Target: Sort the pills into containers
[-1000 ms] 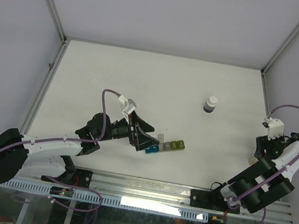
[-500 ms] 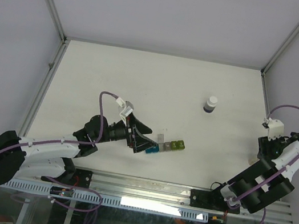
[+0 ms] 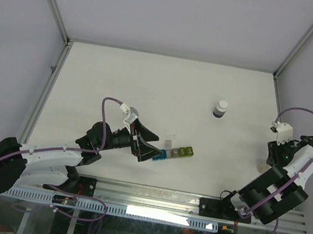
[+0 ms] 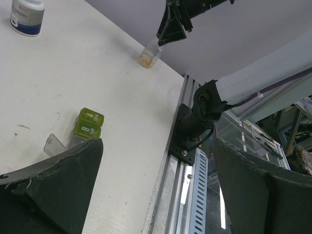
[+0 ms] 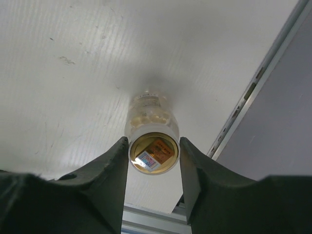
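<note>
The containers [image 3: 174, 152] lie as a short coloured strip at the table's middle front; the left wrist view shows the yellow-green end [image 4: 88, 122] and a raised grey lid [image 4: 53, 145]. My left gripper [image 3: 155, 147] stands open well above the table, short of the strip's blue end, nothing between its fingers [image 4: 158, 146]. A clear bottle of pale pills [image 5: 150, 114] stands near the right edge of the table [image 3: 261, 168]. My right gripper [image 5: 153, 156] is shut on its white cap from above, both fingers touching the rim. No loose pills show.
A white-capped dark bottle [image 3: 221, 109] stands alone at the back right, also at the top left of the left wrist view [image 4: 27, 17]. The aluminium rail [image 3: 148, 195] runs along the front edge. The frame post [image 5: 253, 87] is close beside the held bottle.
The right jaws have closed in onto the pill bottle's cap. The left arm has hardly moved, its gripper still wide open short of the strip.
</note>
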